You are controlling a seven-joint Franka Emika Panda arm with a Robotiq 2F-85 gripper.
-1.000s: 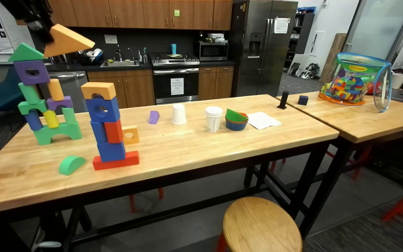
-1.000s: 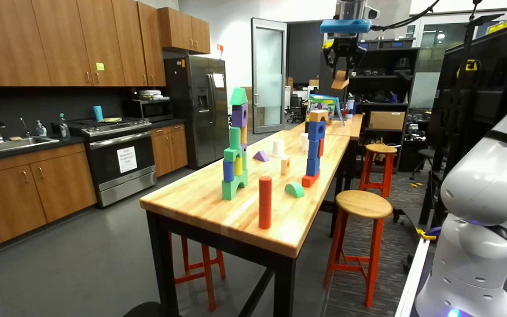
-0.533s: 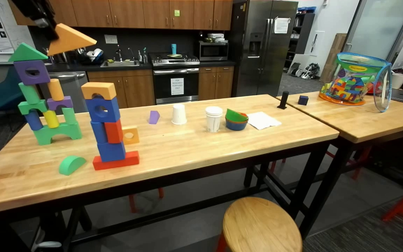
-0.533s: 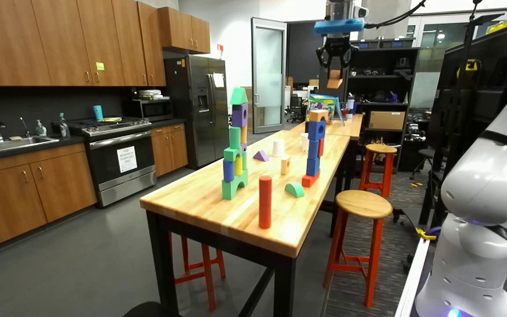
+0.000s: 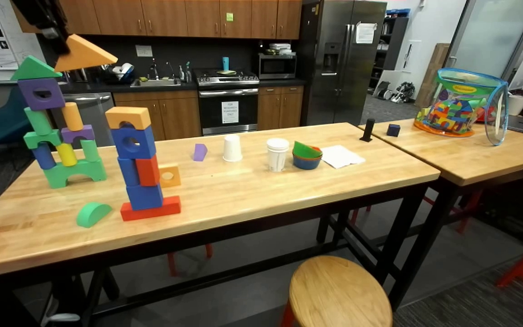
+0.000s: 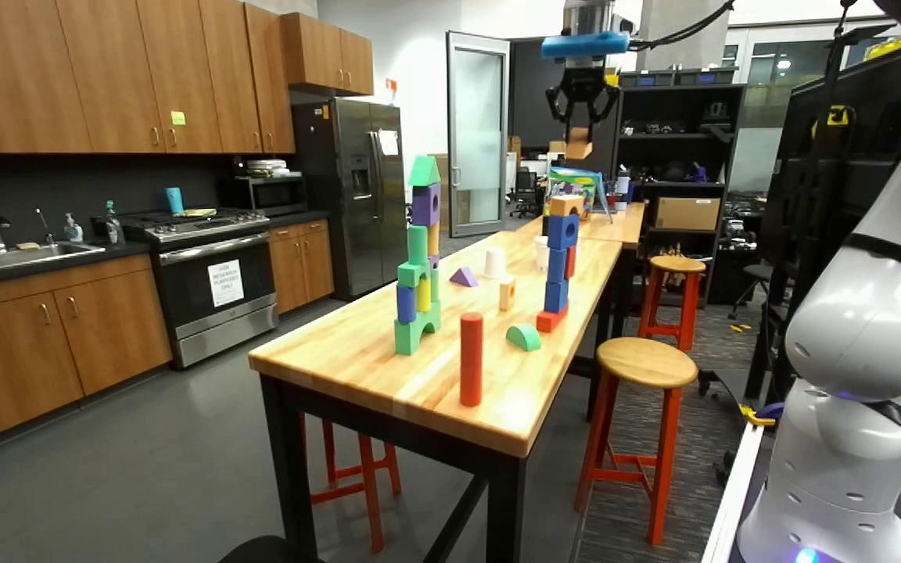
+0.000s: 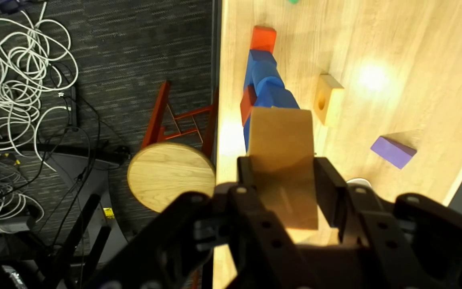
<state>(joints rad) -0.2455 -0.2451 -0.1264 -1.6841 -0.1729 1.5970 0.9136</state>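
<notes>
- The gripper (image 7: 284, 172) is pinching an orange triangle block (image 7: 281, 132), with one of its black fingers (image 7: 330, 180) on each side.
- The orange triangle block hangs in the air above the table (image 5: 243, 195), peak up, with a gap beneath it.
- At 5 o'clock from it, in an exterior view, stands a blue-and-red tower (image 5: 145, 171), with a red slab (image 5: 152, 211) at the foot and an orange arch (image 5: 127, 114) on top.
- The wrist view looks down past the orange triangle block, which covers the tower's top there, so whether it hangs straight over that tower is hard to say.
- At 7 o'clock from it, in an exterior view, is a green-and-purple tower (image 5: 42, 137) with a green triangle block (image 5: 36, 69) on top.
- In the wrist view, from the orange triangle block: an orange block with a hole (image 7: 335, 105) at 1 o'clock, a purple block (image 7: 393, 152) at 3 o'clock and a round stool (image 7: 171, 176) at 9 o'clock.
- From the red slab, in an exterior view, a green half-round block (image 5: 93, 214) lies at 9 o'clock.
- From the blue-and-red tower, in an exterior view, an upside-down white cup (image 5: 232, 148), small bowls (image 5: 307, 162) and a white paper sheet (image 5: 341, 156) sit towards 3 o'clock.
</notes>
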